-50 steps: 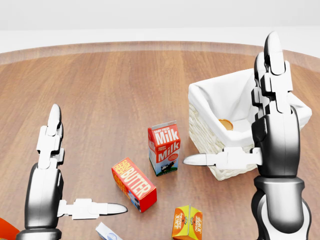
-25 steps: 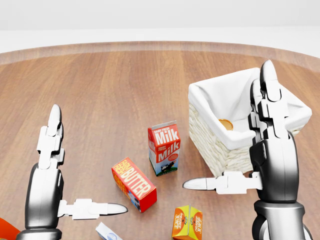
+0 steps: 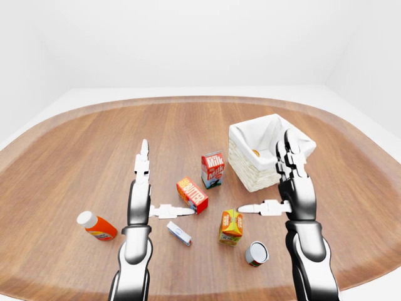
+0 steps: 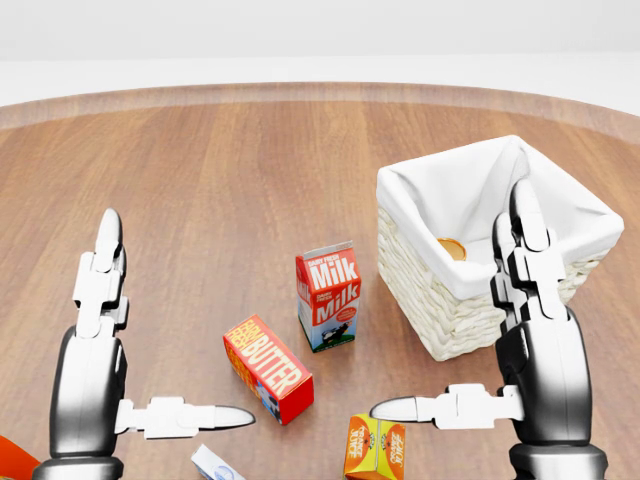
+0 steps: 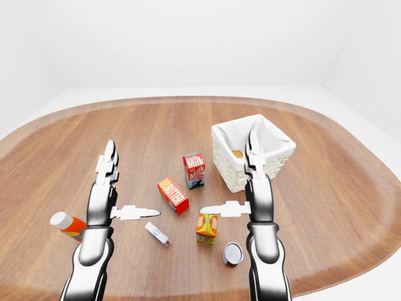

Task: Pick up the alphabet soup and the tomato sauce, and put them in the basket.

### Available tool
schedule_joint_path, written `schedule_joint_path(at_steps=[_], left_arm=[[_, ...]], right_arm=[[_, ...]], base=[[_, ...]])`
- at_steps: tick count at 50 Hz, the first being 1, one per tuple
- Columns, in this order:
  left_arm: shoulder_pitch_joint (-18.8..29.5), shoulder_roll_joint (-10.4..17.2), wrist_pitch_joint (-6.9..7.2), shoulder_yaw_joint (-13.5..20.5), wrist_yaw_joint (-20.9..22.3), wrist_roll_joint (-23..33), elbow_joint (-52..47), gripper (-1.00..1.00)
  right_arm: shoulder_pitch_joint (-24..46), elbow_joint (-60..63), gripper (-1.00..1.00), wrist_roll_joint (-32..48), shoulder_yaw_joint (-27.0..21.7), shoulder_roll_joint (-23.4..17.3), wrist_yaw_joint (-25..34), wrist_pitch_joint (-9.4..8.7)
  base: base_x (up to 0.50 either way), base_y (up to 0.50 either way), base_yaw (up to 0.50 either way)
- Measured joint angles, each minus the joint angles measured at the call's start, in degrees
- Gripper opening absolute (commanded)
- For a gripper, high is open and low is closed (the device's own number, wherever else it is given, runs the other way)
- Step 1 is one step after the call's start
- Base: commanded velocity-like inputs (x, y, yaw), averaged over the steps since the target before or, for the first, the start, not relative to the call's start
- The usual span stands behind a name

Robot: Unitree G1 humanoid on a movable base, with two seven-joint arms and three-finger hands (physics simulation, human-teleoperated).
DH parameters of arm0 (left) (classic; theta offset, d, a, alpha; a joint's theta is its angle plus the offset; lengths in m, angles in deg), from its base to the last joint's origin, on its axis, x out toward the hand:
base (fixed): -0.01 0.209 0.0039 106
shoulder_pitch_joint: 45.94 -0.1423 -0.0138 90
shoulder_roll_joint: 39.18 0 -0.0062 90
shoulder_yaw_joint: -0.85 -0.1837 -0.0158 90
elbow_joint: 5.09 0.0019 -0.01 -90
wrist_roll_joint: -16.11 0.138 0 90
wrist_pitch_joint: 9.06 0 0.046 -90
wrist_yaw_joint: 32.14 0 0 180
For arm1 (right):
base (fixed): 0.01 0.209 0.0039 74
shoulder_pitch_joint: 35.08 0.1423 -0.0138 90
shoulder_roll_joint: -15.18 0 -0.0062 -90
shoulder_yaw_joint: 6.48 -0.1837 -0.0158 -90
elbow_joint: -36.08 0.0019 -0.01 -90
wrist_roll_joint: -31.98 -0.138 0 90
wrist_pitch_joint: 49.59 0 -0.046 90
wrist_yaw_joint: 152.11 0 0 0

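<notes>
Now right robot hand (image 4: 455,375) lower, clear of basket (image 4: 440,300).

Orange carton (image 3: 231,226) crowds can (image 3: 256,253); bare wood right of basket (image 3: 247,175).

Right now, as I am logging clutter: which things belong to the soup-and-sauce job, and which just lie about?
Job: basket; can outside the basket; round can top inside it, labels unreadable.
Lying about: milk carton; butter box; orange carton; small white box; orange bottle.
</notes>
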Motion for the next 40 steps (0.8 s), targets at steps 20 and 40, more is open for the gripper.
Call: schedule_joint_path(at_steps=[20,40], left_arm=[[-0.12,0.01,0.0,-0.15,0.03,0.15,-0.06,1.0],[-0.28,0.02,0.0,-0.21,0.02,0.29,-0.02,1.0]], right_arm=[[-6.31,1.82,1.0,-1.46,1.24,0.24,1.28,0.0],[-11.89,2.4,1.0,-1.9,3.14,-0.06,1.9,0.0]], base=[[0.0,0.0,0.0],[0.0,0.0,0.0]])
